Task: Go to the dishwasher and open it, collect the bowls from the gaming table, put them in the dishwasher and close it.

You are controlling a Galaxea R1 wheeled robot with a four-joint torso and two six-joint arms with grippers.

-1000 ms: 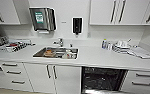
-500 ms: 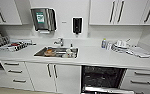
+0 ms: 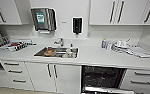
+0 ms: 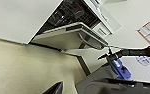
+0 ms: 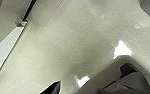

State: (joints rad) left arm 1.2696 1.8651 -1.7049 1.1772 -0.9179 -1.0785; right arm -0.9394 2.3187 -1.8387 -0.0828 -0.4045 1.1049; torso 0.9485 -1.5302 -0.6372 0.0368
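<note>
White kitchen counter (image 3: 96,56), steel sink (image 3: 57,52); dishwasher (image 3: 102,77) open beneath; labels unreadable; jaws' state indiscernible.

The camera has barely shifted, so the whole kitchen scene sits practically where it did a second ago. The sink (image 3: 57,52) and the open dishwasher (image 3: 102,77) appear in practically the same place in the frame. Nothing on the counter (image 3: 96,57) itself has moved.
</note>
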